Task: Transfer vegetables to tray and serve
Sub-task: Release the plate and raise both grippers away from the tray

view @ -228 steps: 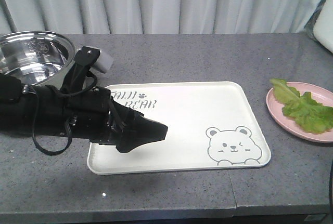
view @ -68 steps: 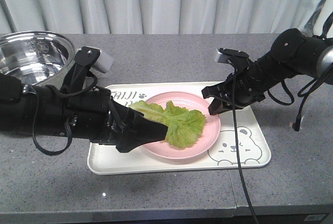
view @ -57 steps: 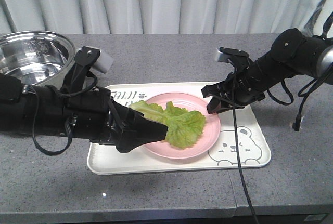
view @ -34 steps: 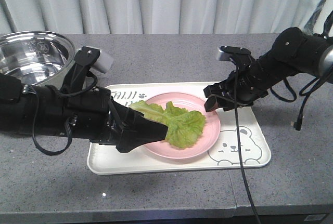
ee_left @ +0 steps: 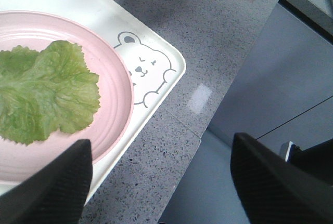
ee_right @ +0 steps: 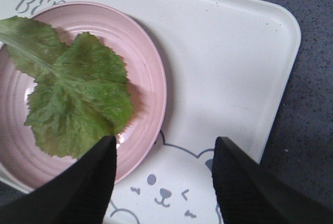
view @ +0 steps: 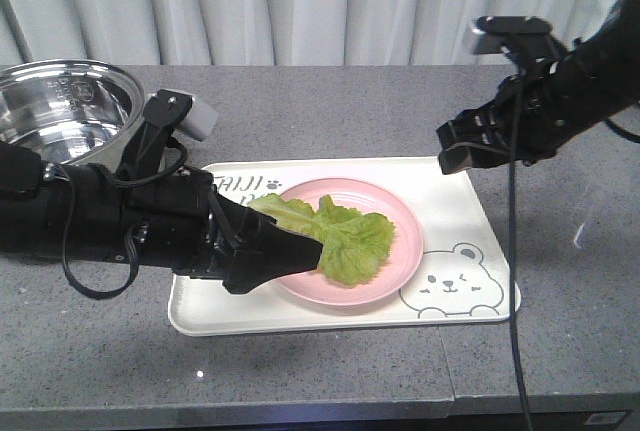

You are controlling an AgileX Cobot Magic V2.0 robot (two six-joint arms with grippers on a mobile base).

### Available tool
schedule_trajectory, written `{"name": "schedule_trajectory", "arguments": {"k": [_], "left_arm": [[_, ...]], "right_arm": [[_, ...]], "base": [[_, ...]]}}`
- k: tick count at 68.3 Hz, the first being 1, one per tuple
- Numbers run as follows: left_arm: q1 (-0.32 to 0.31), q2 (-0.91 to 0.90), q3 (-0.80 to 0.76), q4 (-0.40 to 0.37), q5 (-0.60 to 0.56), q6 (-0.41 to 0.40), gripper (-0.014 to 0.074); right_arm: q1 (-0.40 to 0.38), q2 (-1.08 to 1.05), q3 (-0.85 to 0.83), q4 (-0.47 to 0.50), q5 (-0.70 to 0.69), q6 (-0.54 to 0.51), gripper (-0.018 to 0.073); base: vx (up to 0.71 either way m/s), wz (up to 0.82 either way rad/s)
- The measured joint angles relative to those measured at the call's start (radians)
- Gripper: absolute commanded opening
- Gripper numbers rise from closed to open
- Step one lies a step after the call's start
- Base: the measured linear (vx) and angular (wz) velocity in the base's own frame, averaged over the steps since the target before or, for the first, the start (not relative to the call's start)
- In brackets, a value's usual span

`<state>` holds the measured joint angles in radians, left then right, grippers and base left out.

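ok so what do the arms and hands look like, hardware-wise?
Both matte black. Left hand tapers to a wedge; right hand looks blockier. Fingers broad, finely textured. A light grey box sits on each wrist. A black cable hangs off the right; more loop along the left.

The bowl is polished metal, the counter speckled stone, the tray smooth.

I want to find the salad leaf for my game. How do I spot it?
Find the big cream tray with the bear drawing on the grey counter. A round pink plate sits on it, holding the lettuce. It is the only green, frilly thing there.
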<state>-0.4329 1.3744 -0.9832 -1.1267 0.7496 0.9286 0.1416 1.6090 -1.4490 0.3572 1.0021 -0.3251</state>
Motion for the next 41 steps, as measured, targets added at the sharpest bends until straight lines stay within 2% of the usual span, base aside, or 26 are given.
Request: {"name": "schedule_trajectory", "arguments": {"k": [21,41], "left_arm": [[0.000,0.000,0.000,0.000,0.000,0.000,0.0538],[0.000,0.000,0.000,0.001,0.000,0.000,0.0538]], "right_arm": [[0.000,-0.302,0.300,-0.049,-0.068,0.012,0.0399],[0.000,-0.402,0.473,-0.052,-0.090,0.018,0.0399]], "base": [[0.00,0.00],[0.00,0.00]]}}
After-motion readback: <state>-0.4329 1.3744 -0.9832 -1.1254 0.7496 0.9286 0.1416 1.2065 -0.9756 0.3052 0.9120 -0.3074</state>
